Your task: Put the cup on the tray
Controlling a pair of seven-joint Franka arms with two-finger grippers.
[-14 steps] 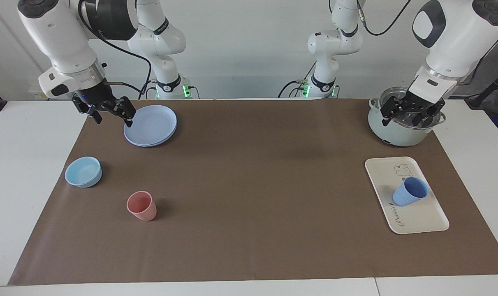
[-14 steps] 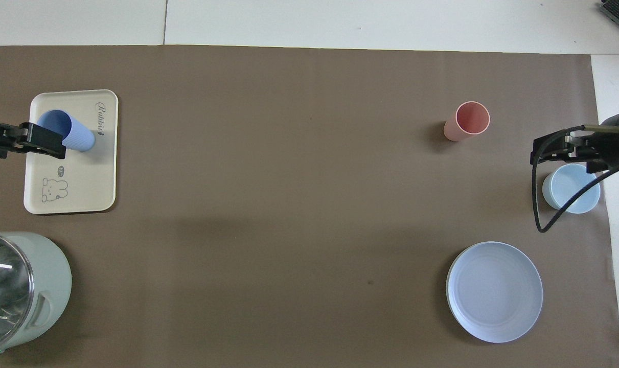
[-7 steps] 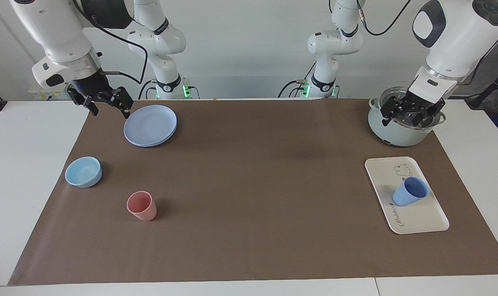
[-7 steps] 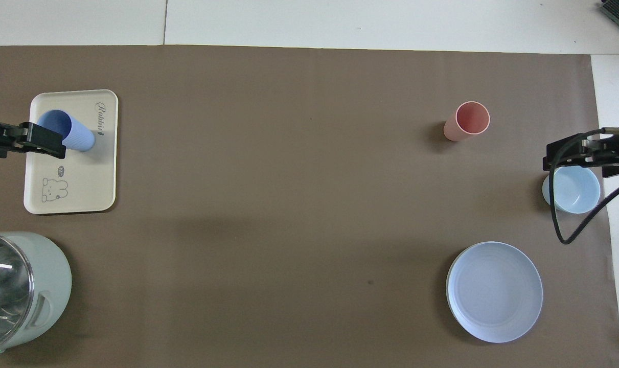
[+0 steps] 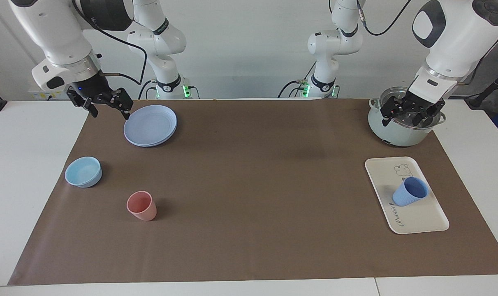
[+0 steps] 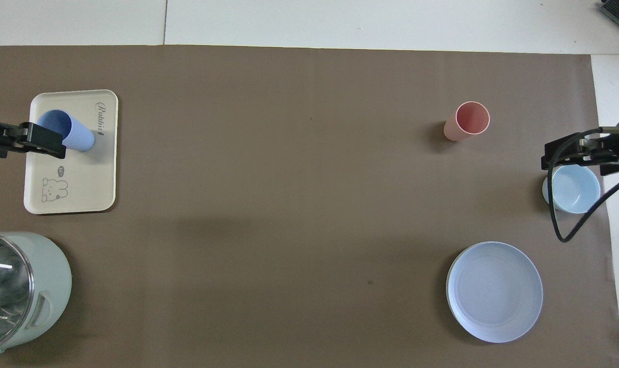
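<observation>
While on tray point(image 5: 421, 220), cup point(image 5: 409, 193) stands upright, mouth up.

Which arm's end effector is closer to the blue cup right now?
Left. The left end effector is raised over the tray, at the cup's end; the right end effector is up by the plates.
</observation>
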